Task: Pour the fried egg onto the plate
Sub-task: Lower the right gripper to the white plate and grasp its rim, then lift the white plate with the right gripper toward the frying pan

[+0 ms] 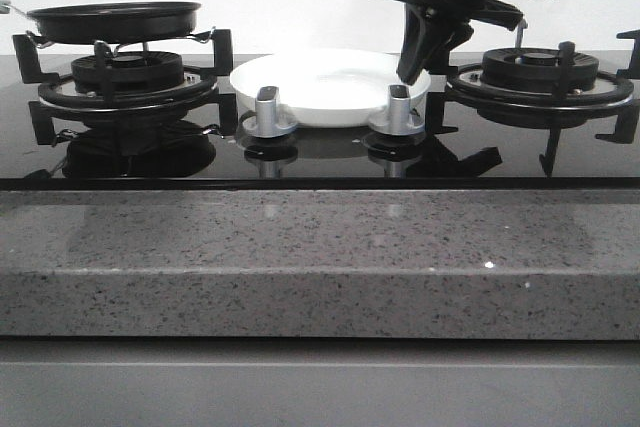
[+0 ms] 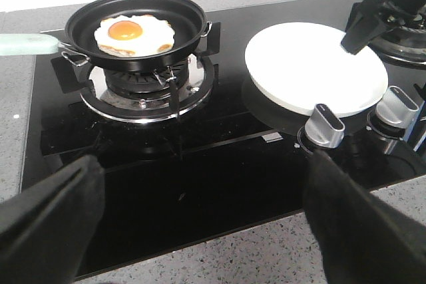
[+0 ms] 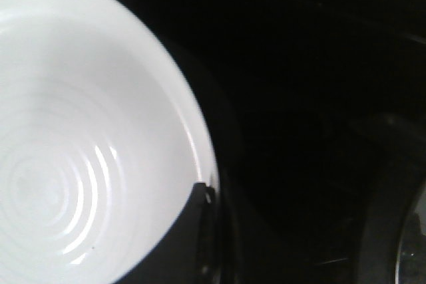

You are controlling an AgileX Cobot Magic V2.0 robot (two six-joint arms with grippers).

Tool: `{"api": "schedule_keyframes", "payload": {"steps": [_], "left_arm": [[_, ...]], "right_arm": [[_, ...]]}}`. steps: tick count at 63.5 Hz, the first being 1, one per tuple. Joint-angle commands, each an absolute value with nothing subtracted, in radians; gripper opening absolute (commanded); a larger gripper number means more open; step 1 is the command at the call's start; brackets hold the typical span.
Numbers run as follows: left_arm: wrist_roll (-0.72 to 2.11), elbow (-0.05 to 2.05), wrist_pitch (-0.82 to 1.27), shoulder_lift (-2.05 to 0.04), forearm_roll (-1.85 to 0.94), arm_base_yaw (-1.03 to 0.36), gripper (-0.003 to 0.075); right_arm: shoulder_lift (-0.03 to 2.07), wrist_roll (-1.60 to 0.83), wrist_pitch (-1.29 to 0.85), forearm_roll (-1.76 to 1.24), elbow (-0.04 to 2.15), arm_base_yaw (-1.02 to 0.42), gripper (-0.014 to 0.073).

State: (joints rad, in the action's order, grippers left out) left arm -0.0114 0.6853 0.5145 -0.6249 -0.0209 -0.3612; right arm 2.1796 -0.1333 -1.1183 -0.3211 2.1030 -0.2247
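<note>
Hovering over the desk's front edge, the left hand [image 2: 200, 231] is spread and empty; the right hand [image 1: 420, 59] sits at the plate [image 1: 330, 87] rim, mid-desk, gripping it. Fried egg [image 2: 133, 34] lies in the pan [image 2: 193, 18] toward the left edge: judged light, floppy, slippery, so take the pan handle [image 2: 26, 44].

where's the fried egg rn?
Left wrist view: the fried egg lies in the black frying pan on the left burner, left of the plate.
</note>
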Motion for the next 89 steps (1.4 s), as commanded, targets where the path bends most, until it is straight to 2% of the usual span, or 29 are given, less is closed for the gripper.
{"api": "schedule_keyframes", "payload": {"steps": [1, 13, 28, 62, 89], "left_arm": [[-0.011, 0.719, 0.446, -0.634, -0.026, -0.368, 0.0599], [-0.011, 0.719, 0.446, -0.634, -0.026, -0.368, 0.0599], [-0.011, 0.719, 0.446, -0.634, -0.026, -0.368, 0.0599], [-0.011, 0.719, 0.446, -0.634, -0.026, -0.368, 0.0599], [-0.011, 0.719, 0.450, -0.634, -0.026, -0.368, 0.0599]], "right_arm": [[2.100, -0.156, -1.070, -0.358, 2.131, -0.224, -0.0067], [2.022, -0.146, -1.013, -0.358, 2.131, -0.224, -0.0067], [1.898, -0.139, -1.056, -0.379, 2.101, -0.242, -0.0067], [1.591, -0.143, -0.782, -0.349, 1.510, -0.327, -0.0067], [1.587, -0.143, -0.728, -0.337, 1.413, -0.327, -0.0068]]}}
